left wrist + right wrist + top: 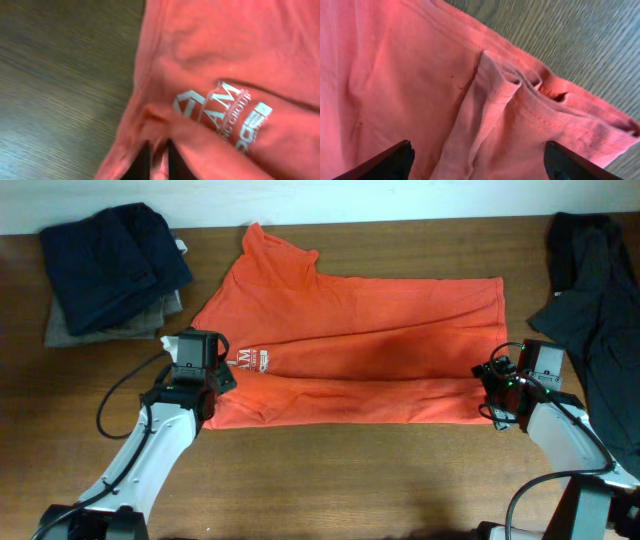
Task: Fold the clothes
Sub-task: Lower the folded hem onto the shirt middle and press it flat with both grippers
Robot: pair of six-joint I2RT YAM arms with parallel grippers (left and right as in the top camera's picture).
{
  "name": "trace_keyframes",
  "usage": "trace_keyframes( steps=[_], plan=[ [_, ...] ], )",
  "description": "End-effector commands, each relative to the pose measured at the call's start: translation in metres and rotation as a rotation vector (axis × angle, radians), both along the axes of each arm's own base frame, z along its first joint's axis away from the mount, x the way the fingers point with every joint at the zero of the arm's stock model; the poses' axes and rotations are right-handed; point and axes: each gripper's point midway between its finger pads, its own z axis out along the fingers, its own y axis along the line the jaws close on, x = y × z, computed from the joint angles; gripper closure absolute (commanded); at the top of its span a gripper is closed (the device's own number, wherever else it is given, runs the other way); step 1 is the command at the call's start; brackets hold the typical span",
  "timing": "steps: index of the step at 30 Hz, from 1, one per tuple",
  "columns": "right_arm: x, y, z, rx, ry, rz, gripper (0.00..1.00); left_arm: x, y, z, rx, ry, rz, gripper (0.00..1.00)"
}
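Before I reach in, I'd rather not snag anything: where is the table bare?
Bare: the near strip of table between left arm and right arm, below the shirt; a gap between shirt and dark garment, far right. Crowded: dark pile far left, shirt across the middle.

The shirt (360, 350) is red-orange all over, plain except for white lettering (250, 360) near its left edge and a darker shaded band across its middle. Under it, the table (350, 490) is brown with fine straight wood grain. Left of the shirt a navy pile (115, 260) sits on a grey-olive piece (60, 330); right of the shirt is a black garment (600, 290).
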Motion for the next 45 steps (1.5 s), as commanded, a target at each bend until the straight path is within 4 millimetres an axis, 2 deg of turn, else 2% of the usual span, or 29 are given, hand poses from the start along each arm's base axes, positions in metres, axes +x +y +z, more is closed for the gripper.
trace_keyframes(
  steps=[1, 2, 3, 5, 9, 14, 16, 17, 18, 19, 22, 24, 25, 29, 30, 33, 38, 43, 45],
  plan=[
    [0.006, -0.008, 0.006, -0.053, -0.008, 0.007, 0.08, 0.006, 0.012, 0.008, 0.06, -0.024, 0.029, 0.43],
    [0.008, -0.007, 0.008, -0.059, -0.015, 0.03, 0.06, 0.008, 0.012, 0.009, 0.068, -0.028, 0.016, 0.25],
    [0.012, -0.007, 0.012, -0.064, -0.024, 0.051, 0.05, 0.01, 0.011, 0.01, 0.082, -0.034, -0.007, 0.13],
    [0.016, -0.007, 0.019, -0.071, -0.03, 0.069, 0.04, 0.016, 0.011, 0.016, 0.107, -0.056, -0.045, 0.01],
    [0.029, 0.0, 0.04, -0.067, -0.059, 0.173, 0.05, 0.026, 0.007, 0.031, 0.104, -0.085, -0.067, 0.01],
    [0.04, 0.018, 0.071, -0.058, -0.102, 0.386, 0.07, 0.04, -0.013, 0.052, 0.039, -0.121, -0.147, 0.01],
    [0.04, 0.031, 0.076, -0.016, -0.124, 0.458, 0.14, 0.043, -0.019, 0.058, 0.037, -0.133, -0.181, 0.02],
    [0.039, 0.038, 0.077, 0.015, -0.135, 0.485, 0.27, 0.045, -0.024, 0.06, 0.037, -0.137, -0.211, 0.05],
    [0.035, 0.045, 0.076, 0.053, -0.13, 0.5, 0.48, 0.045, -0.031, 0.062, 0.035, -0.141, -0.243, 0.11],
    [0.029, 0.052, 0.074, 0.081, -0.108, 0.511, 0.62, 0.045, -0.04, 0.063, 0.021, -0.143, -0.272, 0.31],
    [0.017, 0.069, 0.068, 0.116, -0.054, 0.547, 0.81, 0.04, -0.071, 0.061, -0.051, -0.137, -0.366, 0.71],
    [0.013, 0.081, 0.066, 0.126, -0.035, 0.579, 0.91, 0.033, -0.089, 0.058, -0.103, -0.118, -0.419, 0.85],
    [0.012, 0.095, 0.064, 0.13, -0.027, 0.62, 0.96, 0.028, -0.102, 0.053, -0.138, -0.096, -0.457, 0.97],
    [0.01, 0.123, 0.053, 0.151, 0.017, 0.679, 0.96, 0.018, -0.125, 0.03, -0.222, -0.016, -0.503, 0.99],
    [0.007, 0.133, 0.044, 0.17, 0.051, 0.688, 0.96, 0.014, -0.134, 0.02, -0.279, 0.022, -0.514, 0.99],
    [0.002, 0.146, 0.028, 0.199, 0.113, 0.702, 0.96, 0.008, -0.151, 0.003, -0.374, 0.081, -0.564, 0.99],
    [-0.003, 0.164, 0.018, 0.28, 0.142, 0.728, 0.96, 0.005, -0.152, -0.014, -0.389, 0.133, -0.542, 0.99],
    [0.003, 0.163, 0.007, 0.279, 0.152, 0.699, 0.96, 0.005, -0.151, -0.024, -0.399, 0.16, -0.516, 0.99],
    [0.002, 0.163, -0.002, 0.3, 0.185, 0.663, 0.96, 0.004, -0.149, -0.03, -0.392, 0.173, -0.51, 0.99]
  ],
)
